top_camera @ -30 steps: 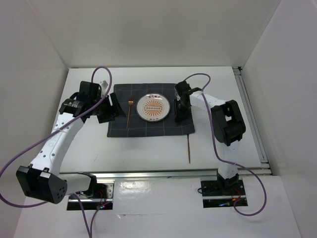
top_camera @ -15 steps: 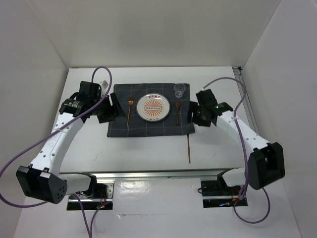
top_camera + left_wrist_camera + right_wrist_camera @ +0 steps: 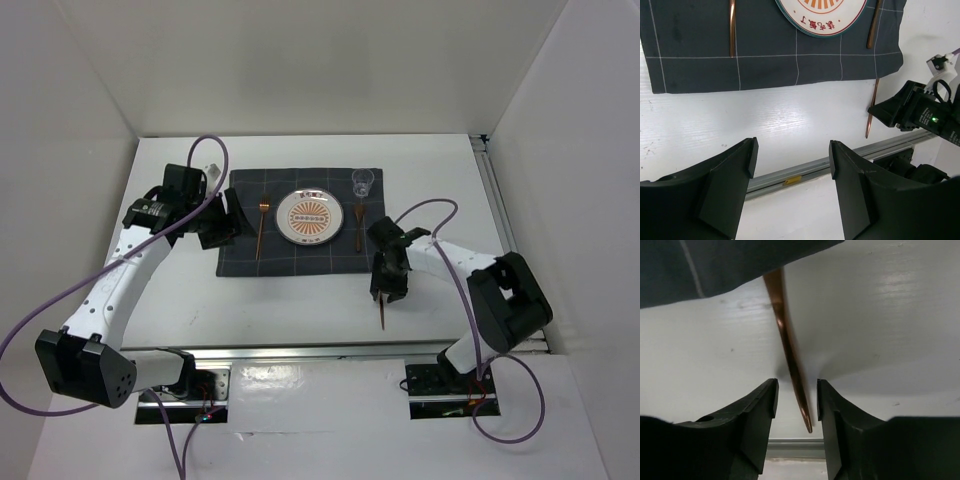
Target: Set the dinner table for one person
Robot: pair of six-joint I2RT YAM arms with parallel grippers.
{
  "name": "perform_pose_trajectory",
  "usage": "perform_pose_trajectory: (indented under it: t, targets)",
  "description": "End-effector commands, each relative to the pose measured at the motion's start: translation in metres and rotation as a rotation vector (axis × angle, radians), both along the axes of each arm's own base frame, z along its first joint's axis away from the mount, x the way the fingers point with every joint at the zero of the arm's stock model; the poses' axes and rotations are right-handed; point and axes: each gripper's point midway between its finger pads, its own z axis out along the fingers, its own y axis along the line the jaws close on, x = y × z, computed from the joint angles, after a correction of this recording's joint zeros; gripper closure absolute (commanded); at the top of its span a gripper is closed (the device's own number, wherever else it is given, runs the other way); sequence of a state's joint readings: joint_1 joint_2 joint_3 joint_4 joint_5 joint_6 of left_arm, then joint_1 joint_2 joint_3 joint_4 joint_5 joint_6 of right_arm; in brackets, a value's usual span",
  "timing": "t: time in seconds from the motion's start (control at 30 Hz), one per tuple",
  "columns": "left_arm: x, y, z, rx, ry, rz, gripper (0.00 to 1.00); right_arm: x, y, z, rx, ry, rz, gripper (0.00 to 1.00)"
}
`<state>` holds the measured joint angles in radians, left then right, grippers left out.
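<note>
1. Top external: the white surface [image 3: 290,300] (metal rail along its near edge) spans the whole work area. It carries the mat [image 3: 300,262], which holds the plate [image 3: 309,215], fork [image 3: 262,225] and glass [image 3: 363,181].
2. One copper utensil [image 3: 382,316] lies off the mat's near right corner, mostly on bare surface. Its far end sits under the mat edge.
3. Right claw [image 3: 796,395]: fingers apart, straddling the utensil's thin end with a gap on each side. Nothing is gripped.
4. Left claw [image 3: 791,155]: fingers wide apart and empty, held above the surface by the mat's left side.
5. Judgement: the step in hand is picking up the utensil. Lower until the fingertips reach the surface, keep the handle centred, and close squarely across it. A thin handle may pivot, so lift slowly and clear the mat edge first.
</note>
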<state>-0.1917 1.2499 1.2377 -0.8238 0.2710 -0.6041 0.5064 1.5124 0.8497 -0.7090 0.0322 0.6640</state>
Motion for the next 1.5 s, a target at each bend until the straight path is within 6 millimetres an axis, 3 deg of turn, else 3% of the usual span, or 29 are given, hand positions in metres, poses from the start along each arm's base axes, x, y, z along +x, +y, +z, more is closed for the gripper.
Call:
perform_pose_trajectory:
  t: [0.0,0.17,0.33,0.43,0.67,0.9,1.0,1.17,1.2,1.23,1.27,1.4,1.47]
  targets:
    - [0.002,0.004,0.003,0.016,-0.024,0.003,0.25,0.006,0.000,-0.013,-0.021,-0.011,-0.043,0.53]
    - [-0.001,0.004,0.004,0.017,-0.024,0.003,0.25,-0.005,-0.005,-0.032,-0.030,0.016,-0.122,0.75]
    - [-0.001,0.006,0.006,0.022,-0.035,0.009,0.25,-0.008,-0.016,-0.037,-0.054,0.021,-0.267,1.00]
    - [-0.002,0.008,0.004,0.036,-0.030,0.008,0.25,-0.007,-0.027,-0.028,-0.057,-0.010,-0.350,1.00]
    - [0.000,0.006,0.009,0.029,-0.052,-0.005,0.25,0.010,-0.053,0.013,-0.061,-0.133,-0.437,1.00]
    - [0.006,0.003,0.013,0.020,-0.061,-0.011,0.25,0.044,-0.063,0.053,-0.095,-0.240,-0.394,1.00]
    - [0.009,0.003,0.014,0.020,-0.062,-0.011,0.25,0.067,-0.056,0.069,-0.093,-0.288,-0.318,1.00]
    - [0.010,0.001,0.016,0.011,-0.069,-0.017,0.25,0.117,-0.018,0.094,0.017,-0.357,-0.100,1.00]
    - [0.009,0.001,0.019,0.009,-0.080,-0.017,0.25,0.123,-0.011,0.093,0.044,-0.341,-0.067,1.00]
    - [0.009,0.001,0.019,0.009,-0.080,-0.017,0.25,0.130,-0.008,0.078,0.023,-0.300,-0.019,1.00]
    - [0.009,0.001,0.019,0.009,-0.080,-0.017,0.25,0.145,-0.004,0.087,0.023,-0.319,-0.003,1.00]
    - [0.009,0.001,0.025,0.006,-0.098,-0.016,0.25,0.173,0.011,0.074,0.042,-0.297,0.095,1.00]
    - [0.007,0.002,0.024,0.007,-0.089,-0.017,0.25,0.182,0.013,0.057,0.045,-0.258,0.114,1.00]
